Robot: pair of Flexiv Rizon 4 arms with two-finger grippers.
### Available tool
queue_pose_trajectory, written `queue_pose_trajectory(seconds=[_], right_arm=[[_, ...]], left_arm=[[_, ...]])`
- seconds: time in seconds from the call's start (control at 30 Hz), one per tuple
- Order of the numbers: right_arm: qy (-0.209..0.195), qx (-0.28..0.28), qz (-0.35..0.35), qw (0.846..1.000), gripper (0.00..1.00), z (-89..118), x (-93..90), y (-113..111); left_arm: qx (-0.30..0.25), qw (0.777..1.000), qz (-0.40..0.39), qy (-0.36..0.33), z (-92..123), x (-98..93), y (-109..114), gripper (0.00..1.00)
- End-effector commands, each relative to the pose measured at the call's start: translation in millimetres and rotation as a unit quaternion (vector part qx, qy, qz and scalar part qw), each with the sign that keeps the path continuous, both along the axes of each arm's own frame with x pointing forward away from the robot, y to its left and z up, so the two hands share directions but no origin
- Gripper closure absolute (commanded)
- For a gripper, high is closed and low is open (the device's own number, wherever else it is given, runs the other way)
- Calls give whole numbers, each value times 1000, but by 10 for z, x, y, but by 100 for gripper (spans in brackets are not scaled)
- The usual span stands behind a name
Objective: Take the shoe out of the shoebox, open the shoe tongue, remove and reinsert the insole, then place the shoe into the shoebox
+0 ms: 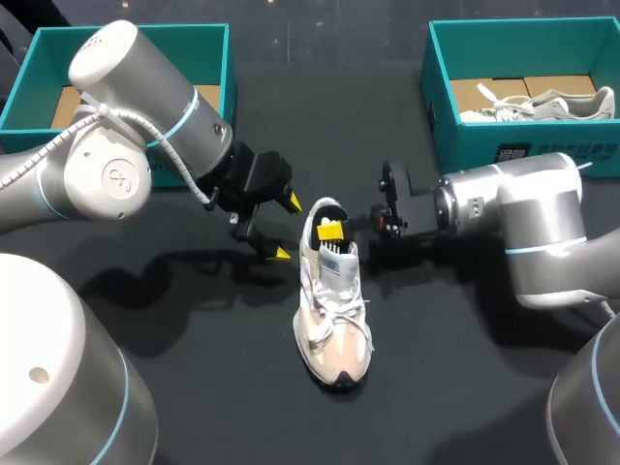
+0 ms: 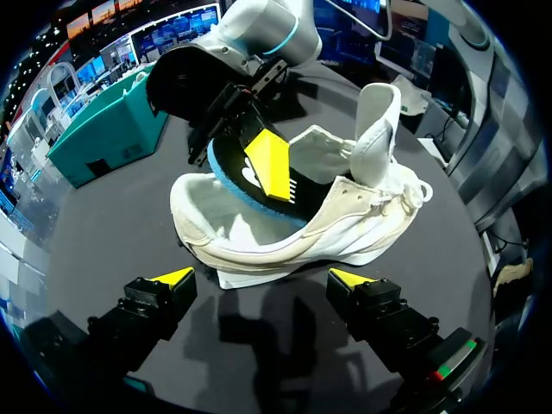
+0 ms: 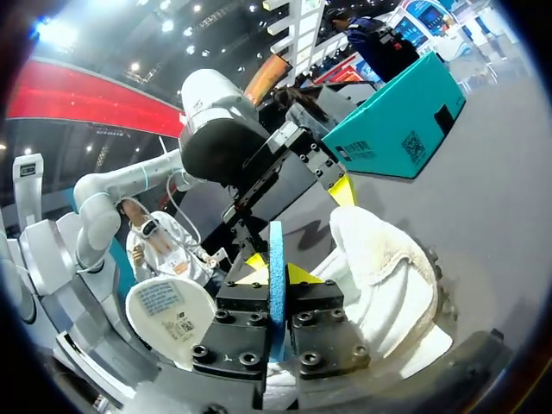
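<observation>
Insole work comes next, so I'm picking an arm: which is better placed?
Right. The right gripper is shut on the insole at the shoe's heel opening; the left gripper is open beside the shoe, holding nothing.

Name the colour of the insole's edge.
The insole edge is blue; clearest in the left wrist view.

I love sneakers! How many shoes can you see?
2. One shoe lies mid-table; another shoe sits in the right shoebox. The left shoebox is partly hidden.

Right hand (image 1: pixel 332 231) pinches insole (image 1: pixel 327 213); left hand (image 1: pixel 286 228) open.
</observation>
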State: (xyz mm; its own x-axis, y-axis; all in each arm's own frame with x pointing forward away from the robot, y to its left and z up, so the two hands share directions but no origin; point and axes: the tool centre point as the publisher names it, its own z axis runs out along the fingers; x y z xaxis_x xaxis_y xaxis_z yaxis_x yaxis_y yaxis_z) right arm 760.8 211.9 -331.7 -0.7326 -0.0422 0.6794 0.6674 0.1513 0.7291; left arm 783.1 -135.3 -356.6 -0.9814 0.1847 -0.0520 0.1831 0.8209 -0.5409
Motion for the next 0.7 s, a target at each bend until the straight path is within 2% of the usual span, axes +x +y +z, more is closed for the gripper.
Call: queue_pose_trajectory(seconds=[0.03,0.1,0.13,0.17,0.2,0.27,0.57,0.6,0.67,0.7], right_arm=[[9,-3,-9,1000,100,-60,-123,26],[8,-6,-13,1000,100,-49,-137,22],[4,-7,-15,1000,93,-28,-133,16],[-2,-7,-17,1000,74,2,-120,13],[-7,-8,-16,1000,66,27,-104,14],[-18,-12,-13,1000,62,77,-66,22],[-48,-33,-5,998,75,241,117,-36],[-51,-33,-6,998,80,250,136,-47],[-55,-31,-7,998,97,257,172,-60],[-55,-28,-7,998,100,251,191,-61]], left_arm=[[0,1000,0,-1,-3,-10,1,0],[0,1000,0,-1,-3,-10,1,0],[0,1000,0,-1,-3,-10,1,0],[0,1000,0,-1,-3,-10,1,0],[0,1000,0,-1,-3,-10,1,0],[0,1000,0,-1,-3,-10,1,0],[0,1000,0,-1,-3,-10,1,0],[0,1000,0,-1,-3,-10,1,0],[0,1000,0,-1,-3,-10,1,0],[0,1000,0,-1,-3,-10,1,0]])
